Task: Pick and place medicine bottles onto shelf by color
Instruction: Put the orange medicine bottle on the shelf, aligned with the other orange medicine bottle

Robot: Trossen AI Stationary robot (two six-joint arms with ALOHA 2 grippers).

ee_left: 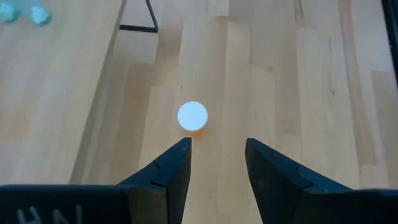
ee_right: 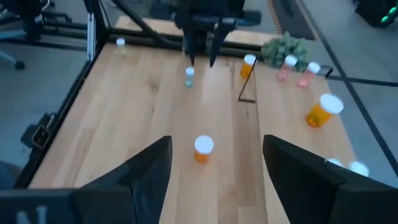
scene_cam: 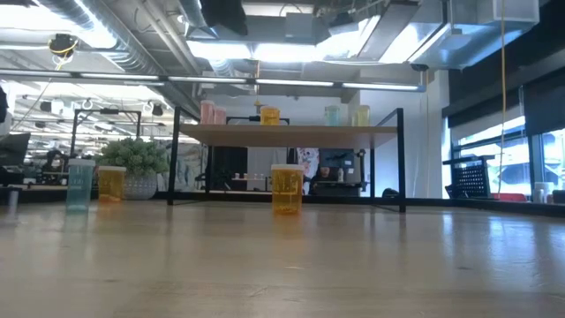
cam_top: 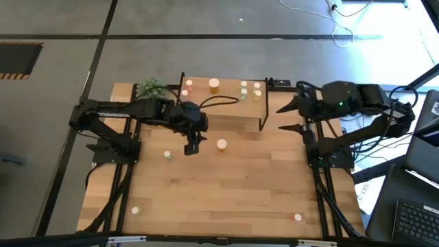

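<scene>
Near the frame centre of the high view, the left gripper (cam_top: 194, 149) hung with its fingers apart and empty, just left of an orange medicine bottle (cam_top: 221, 144) standing on the tabletop (cam_top: 226, 185) before the shelf (cam_top: 226, 103). At right of the frame, the right gripper (cam_top: 287, 117) waited beside the shelf, fingers spread wide, holding nothing. Pink, orange and pale green bottles stood on the shelf board

Wood-plank table (cam_top: 226, 185), matt

Seven bottles (cam_top: 215, 84) on the shelf (cam_top: 226, 113); one bottle (cam_top: 221, 144) before it, plant (cam_top: 152, 87) at its left end.
</scene>
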